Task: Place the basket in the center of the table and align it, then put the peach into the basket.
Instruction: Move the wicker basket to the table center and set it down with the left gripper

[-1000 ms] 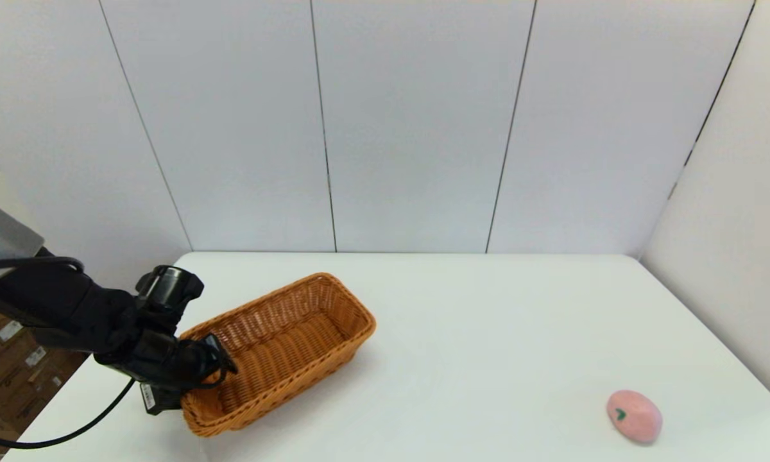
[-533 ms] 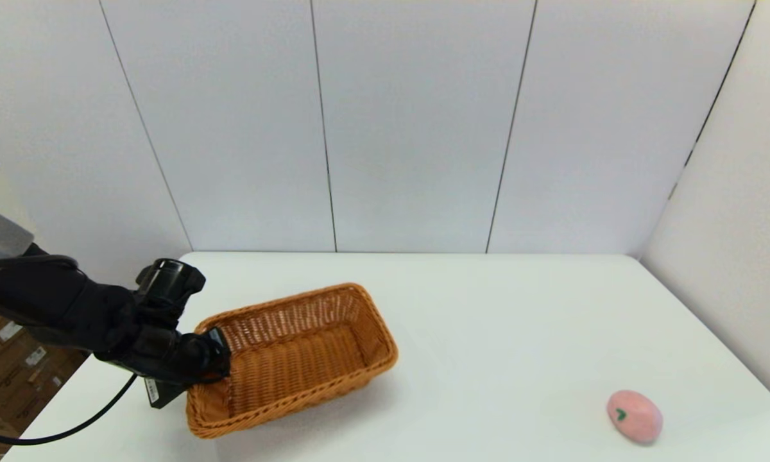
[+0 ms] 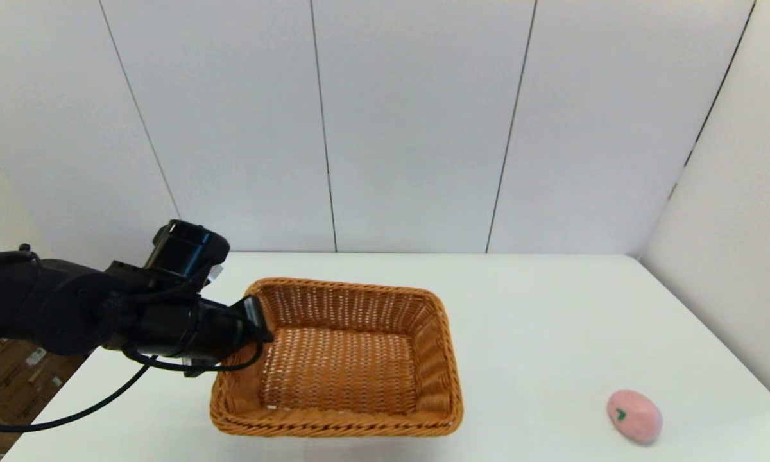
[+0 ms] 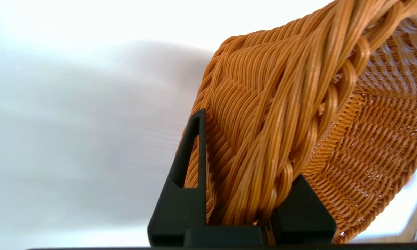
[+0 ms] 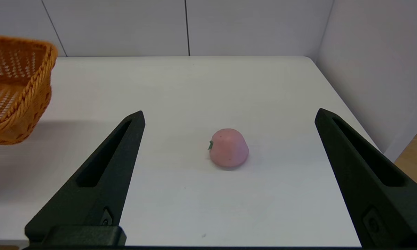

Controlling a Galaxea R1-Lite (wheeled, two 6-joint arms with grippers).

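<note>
In left gripper: one basket [image 3: 340, 359]; on table: one peach [image 3: 634, 416].

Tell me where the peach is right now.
The peach lies on the table near its front right corner, well right of the basket, ahead of the open right gripper.

The basket [image 3: 337, 359] at lower centre of the head view is woven wicker, orange-brown, with a slight sheen on the strands; its rim is a thick, ridged braid, and its walls and floor are an open, rough weave with small gaps. The left hand [image 4: 241, 194], at the bottom of the left wrist view, is matt black plastic with a fine grainy finish, as is the right hand [image 5: 229, 180]. The peach [image 3: 634, 416] at lower right looks smooth and matt, pale pink. The surface [image 3: 539, 321] is plain white, smooth and matt. The wall panels [image 3: 410, 128] behind look smooth and matt.
</note>
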